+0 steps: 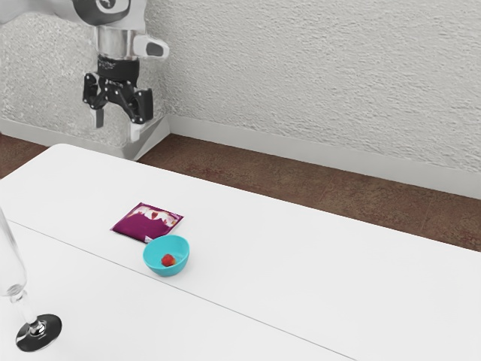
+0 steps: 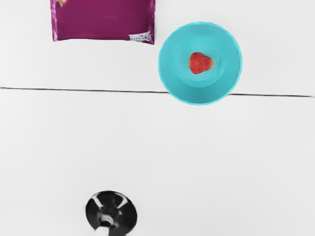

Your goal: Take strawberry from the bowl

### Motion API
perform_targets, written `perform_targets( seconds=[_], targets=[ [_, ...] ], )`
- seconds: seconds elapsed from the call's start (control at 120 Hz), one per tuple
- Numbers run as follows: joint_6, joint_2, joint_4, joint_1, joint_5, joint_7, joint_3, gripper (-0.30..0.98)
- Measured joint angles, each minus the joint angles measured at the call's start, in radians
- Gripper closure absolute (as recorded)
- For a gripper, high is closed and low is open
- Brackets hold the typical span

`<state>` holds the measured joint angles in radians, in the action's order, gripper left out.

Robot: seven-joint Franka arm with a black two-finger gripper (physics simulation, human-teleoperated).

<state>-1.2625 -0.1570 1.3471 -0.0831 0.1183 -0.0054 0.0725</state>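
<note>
My gripper [image 1: 116, 126] hangs high at the exterior view's upper left, well above the table and away from the bowl, its two fingers spread wide with nothing between them. A turquoise bowl [image 1: 155, 268] stands upright on the white table, and the red strawberry [image 1: 167, 260] lies inside at its bottom. From above, in the wrist view, the strawberry [image 2: 200, 63] rests near the middle of the bowl [image 2: 169, 65].
A purple packet [image 1: 140, 225] lies flat right beside the bowl; the wrist view has the packet [image 2: 103, 19] too. A clear stemmed glass with a dark base [image 1: 46, 336] stands near the exterior view's lower left. A thin seam crosses the white table [image 1: 316, 263].
</note>
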Motion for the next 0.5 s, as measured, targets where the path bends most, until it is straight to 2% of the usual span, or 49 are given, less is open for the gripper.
perform_targets(
  seconds=[0.125, 0.292, 0.375, 0.408, 0.475, 0.5],
  targets=[
    [-0.121, 0.000, 0.001, 0.001, 0.001, -0.001, 0.001, 0.00],
    [-0.200, 0.008, 0.002, 0.002, -0.001, 0.010, 0.000, 0.00],
    [-0.193, 0.062, 0.025, -0.069, 0.038, 0.062, -0.002, 0.00],
    [-0.191, 0.097, 0.095, -0.110, 0.049, 0.091, 0.016, 0.00],
    [-0.270, 0.215, 0.389, -0.232, 0.055, 0.160, 0.116, 0.01],
    [-0.315, 0.238, 0.489, -0.250, 0.055, 0.187, 0.146, 0.01]
  ],
)
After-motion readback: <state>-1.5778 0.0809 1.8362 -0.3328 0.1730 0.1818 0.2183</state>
